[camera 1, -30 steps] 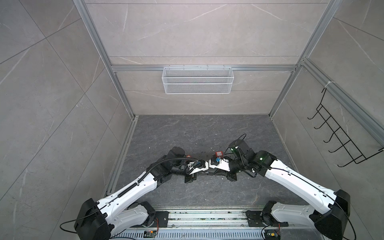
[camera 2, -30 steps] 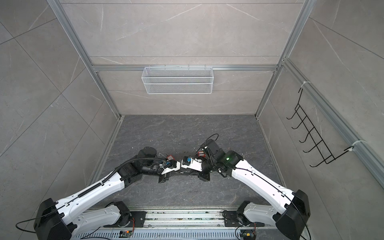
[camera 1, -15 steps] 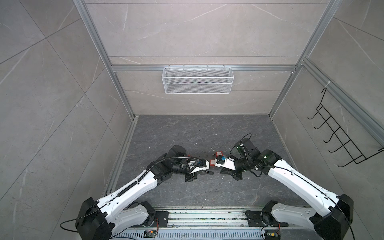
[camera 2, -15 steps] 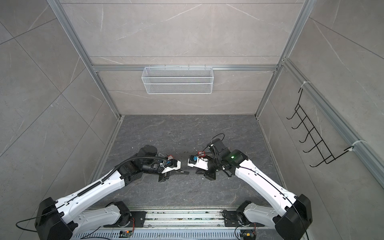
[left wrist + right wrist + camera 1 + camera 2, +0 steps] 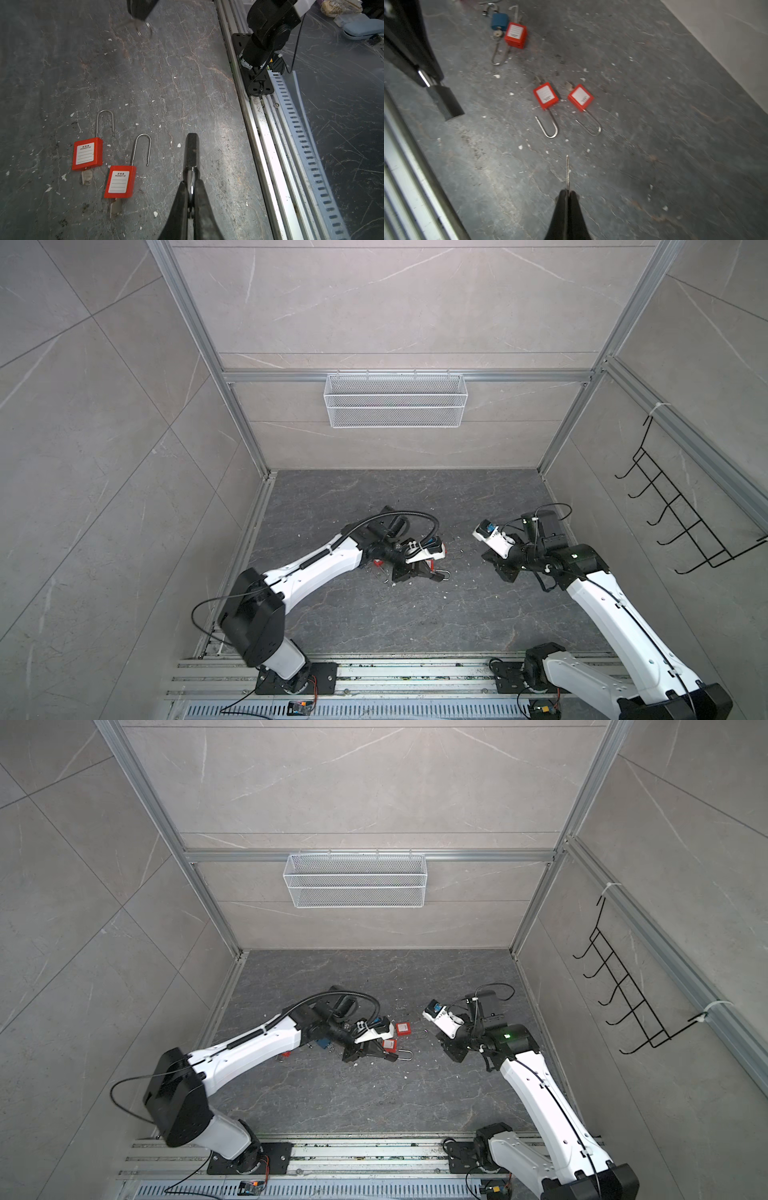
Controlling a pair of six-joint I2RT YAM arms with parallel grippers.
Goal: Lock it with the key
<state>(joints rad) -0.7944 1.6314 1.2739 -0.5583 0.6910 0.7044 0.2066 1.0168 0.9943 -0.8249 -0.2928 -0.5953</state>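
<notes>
Key (image 5: pixel 567 170) is pinched in the closed right pincer (image 5: pixel 568 192), held over the bench (image 5: pixel 654 124) toward its right edge. Left pincer (image 5: pixel 191 182) clamps the shackle of the black padlock (image 5: pixel 192 149) near mid-bench, beside two red padlocks (image 5: pixel 87 153) (image 5: pixel 120 181).

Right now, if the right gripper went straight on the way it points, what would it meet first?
Probably the floor short of the two red padlocks: the right gripper and its key aim between their shackles. Depth is unclear.
</notes>
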